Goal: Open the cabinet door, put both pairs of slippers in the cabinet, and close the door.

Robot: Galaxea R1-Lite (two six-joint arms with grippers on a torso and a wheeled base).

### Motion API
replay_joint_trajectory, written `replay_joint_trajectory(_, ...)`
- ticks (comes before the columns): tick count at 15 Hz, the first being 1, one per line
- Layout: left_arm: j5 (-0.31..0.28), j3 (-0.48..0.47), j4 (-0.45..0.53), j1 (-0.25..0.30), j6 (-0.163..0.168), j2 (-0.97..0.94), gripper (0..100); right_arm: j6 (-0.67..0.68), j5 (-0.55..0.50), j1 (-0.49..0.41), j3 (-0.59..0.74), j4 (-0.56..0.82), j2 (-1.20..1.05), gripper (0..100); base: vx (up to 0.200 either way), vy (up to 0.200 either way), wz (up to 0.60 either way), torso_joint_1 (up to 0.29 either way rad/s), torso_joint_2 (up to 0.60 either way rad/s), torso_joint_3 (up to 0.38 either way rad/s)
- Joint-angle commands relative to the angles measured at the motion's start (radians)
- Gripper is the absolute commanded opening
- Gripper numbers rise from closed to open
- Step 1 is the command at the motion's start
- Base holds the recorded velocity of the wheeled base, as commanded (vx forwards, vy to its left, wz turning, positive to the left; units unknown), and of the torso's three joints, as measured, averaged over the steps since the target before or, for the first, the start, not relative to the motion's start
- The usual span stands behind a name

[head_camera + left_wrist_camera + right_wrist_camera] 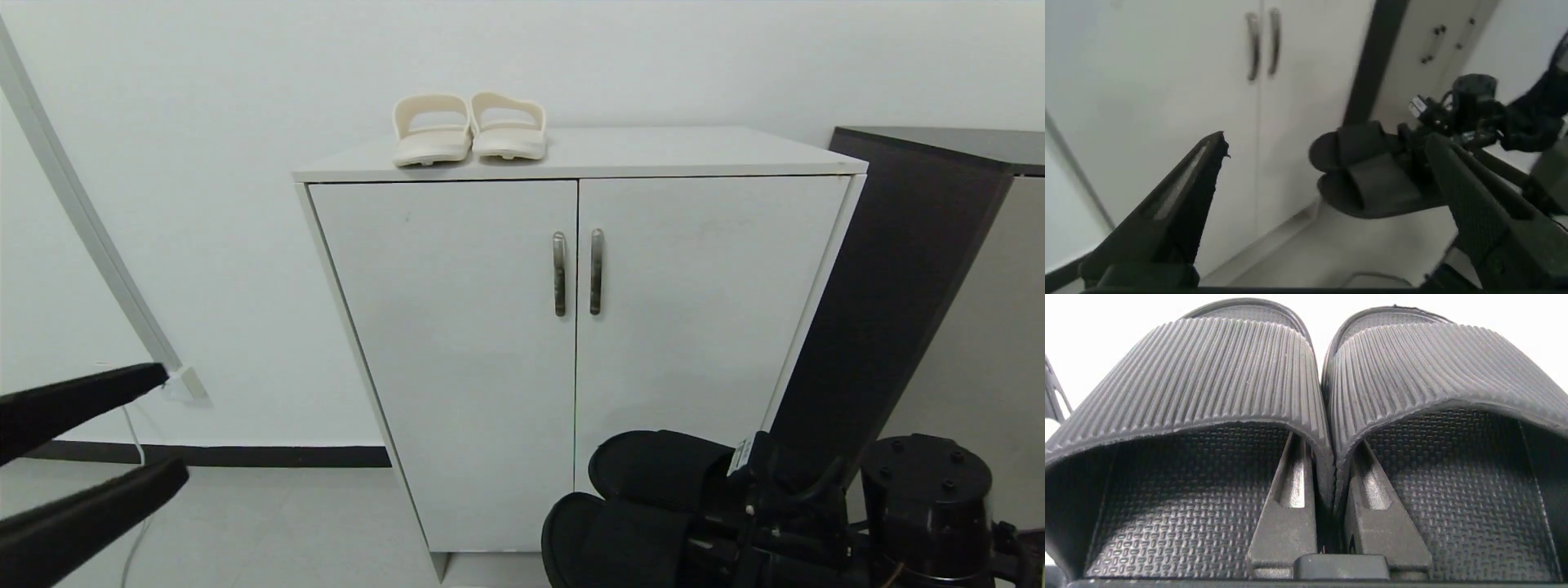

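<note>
pinching the black slippers [1208,384] together, right tool [1327,498] has a finger inside each

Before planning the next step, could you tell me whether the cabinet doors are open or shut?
Shut: both cabinet doors sit flush, their handles side by side across a thin seam.

Fingers [1286,514] inside both black slippers [1208,384]

One slipper pair [469,131] sits on the cabinet [694,151], left of centre; the other slipper pair [645,498] hangs low before the right door [694,327] in the right gripper [1323,523]'s jaws. Just right stands another cabinet [898,286].
</note>
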Motion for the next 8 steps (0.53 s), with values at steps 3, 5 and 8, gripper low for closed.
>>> replay_joint_trajectory(3,-0.005,-0.177,-0.004,-0.234,-0.001,0.276,100,-0.014,-0.001,0.001,0.007,0.001,0.001,0,0.000,0.000,0.00,-0.014,0.10,0.097)
replay_joint_trajectory(5,-0.002,-0.251,-0.007,-0.331,0.001,0.391,100,-0.014,-0.004,0.001,0.007,0.001,0.001,0,0.000,0.000,0.00,0.000,0.00,0.000)
replay_joint_trajectory(8,-0.004,-0.365,-0.052,-0.420,-0.033,0.546,100,-0.014,-0.004,0.000,0.011,0.001,-0.008,0,0.000,0.000,0.00,0.000,0.00,0.000)
